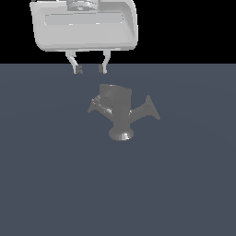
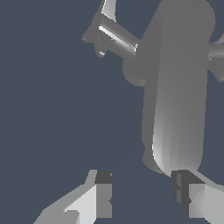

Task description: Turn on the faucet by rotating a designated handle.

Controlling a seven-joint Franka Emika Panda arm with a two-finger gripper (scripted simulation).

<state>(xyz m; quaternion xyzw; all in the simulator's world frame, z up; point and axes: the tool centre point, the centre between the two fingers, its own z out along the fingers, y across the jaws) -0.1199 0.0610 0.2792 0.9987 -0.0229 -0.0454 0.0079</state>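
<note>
The dull-grey faucet [image 1: 120,115] stands on the dark floor on a round flared foot. Its stubby angular handle [image 1: 97,105] sticks out toward the exterior view's left. A longer arm with a flared fin [image 1: 150,108] points to the exterior view's right. My gripper [image 1: 90,69] hangs open and empty above and behind the faucet, roughly over the handle's side, touching nothing. In the wrist view the faucet's blocky top [image 2: 179,87] takes up the right part of the frame. The glinting handle [image 2: 116,37] lies beyond it. My gripper [image 2: 144,194] is open, and one fingertip [image 2: 186,194] is close to the top's end.
The flat dark blue-grey floor [image 1: 46,184] spreads all around the faucet. The large pale grey hand body [image 1: 83,25] sits above the fingers against a black background.
</note>
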